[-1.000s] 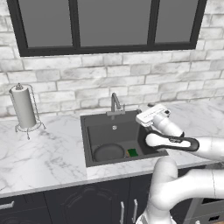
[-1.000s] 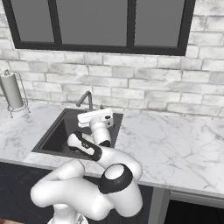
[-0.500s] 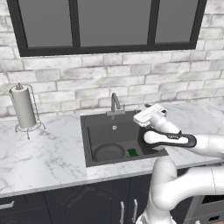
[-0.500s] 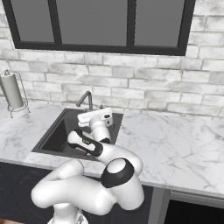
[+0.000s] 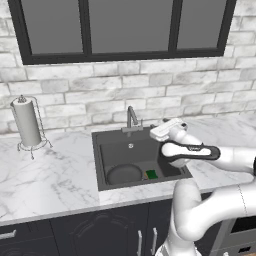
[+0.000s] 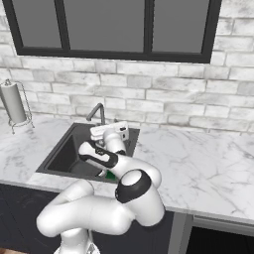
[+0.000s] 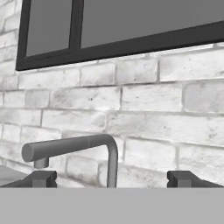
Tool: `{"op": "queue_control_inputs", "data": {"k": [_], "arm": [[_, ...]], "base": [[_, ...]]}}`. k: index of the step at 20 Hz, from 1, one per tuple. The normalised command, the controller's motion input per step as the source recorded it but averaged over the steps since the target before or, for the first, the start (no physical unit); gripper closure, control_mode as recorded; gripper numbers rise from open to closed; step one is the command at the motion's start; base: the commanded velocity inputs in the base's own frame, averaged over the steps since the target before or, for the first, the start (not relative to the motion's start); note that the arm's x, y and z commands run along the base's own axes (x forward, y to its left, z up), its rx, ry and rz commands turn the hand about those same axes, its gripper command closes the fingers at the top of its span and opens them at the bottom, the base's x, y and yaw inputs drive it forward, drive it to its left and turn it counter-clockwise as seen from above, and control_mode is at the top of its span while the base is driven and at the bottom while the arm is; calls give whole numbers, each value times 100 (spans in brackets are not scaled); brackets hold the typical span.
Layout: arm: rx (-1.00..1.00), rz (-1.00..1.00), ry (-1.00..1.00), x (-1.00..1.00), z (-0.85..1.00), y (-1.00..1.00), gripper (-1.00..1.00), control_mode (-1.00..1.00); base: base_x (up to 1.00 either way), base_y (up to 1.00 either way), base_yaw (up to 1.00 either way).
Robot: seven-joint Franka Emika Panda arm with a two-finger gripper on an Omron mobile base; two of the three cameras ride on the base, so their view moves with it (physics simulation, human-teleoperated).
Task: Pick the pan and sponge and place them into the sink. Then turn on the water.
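The dark pan (image 5: 124, 174) lies in the front left of the sink (image 5: 100, 170). The green sponge (image 5: 151, 174) lies beside it on the basin floor, to its right; its green edge (image 6: 110, 174) peeks out past my arm. No water runs from the grey gooseneck faucet (image 5: 131, 117) at the back rim. My gripper (image 5: 159, 129) hovers over the basin's back right corner, facing the faucet and the wall. In the hand view the faucet (image 7: 74, 146) arcs just ahead, above my open gripper (image 7: 113, 179), whose fingertips (image 7: 41, 178) stand far apart with nothing between them.
A paper towel holder (image 5: 27, 127) stands on the marble counter far left of the sink. A white brick wall with a dark-framed window rises right behind the faucet (image 6: 96, 111). Bare marble counter (image 6: 198, 158) stretches to the right of the basin.
My hand has edged a little to the left over the sink, closer to the faucet. Its jaws have stayed open. Pan and sponge have not moved.
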Motion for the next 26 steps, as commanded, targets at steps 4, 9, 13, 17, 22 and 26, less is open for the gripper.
{"op": "queue_control_inputs", "data": {"k": [4, 9, 13, 17, 22, 26], "arm": [[0, 0, 2, 28, -12, 4, -100, -100], [1, 0, 0, 23, -14, 0, -100, -100], [1, 0, 4, 16, -35, -1, -100, -100], [3, 0, 2, 24, -26, 0, -100, -100], [6, 0, 0, 23, -11, 0, -100, -100], [5, -1, 1, 22, -18, -2, -100, -100]], "base": [[0, 0, 0], [0, 0, 0], [0, 0, 0], [0, 0, 0], [0, 0, 0], [0, 0, 0]]}}
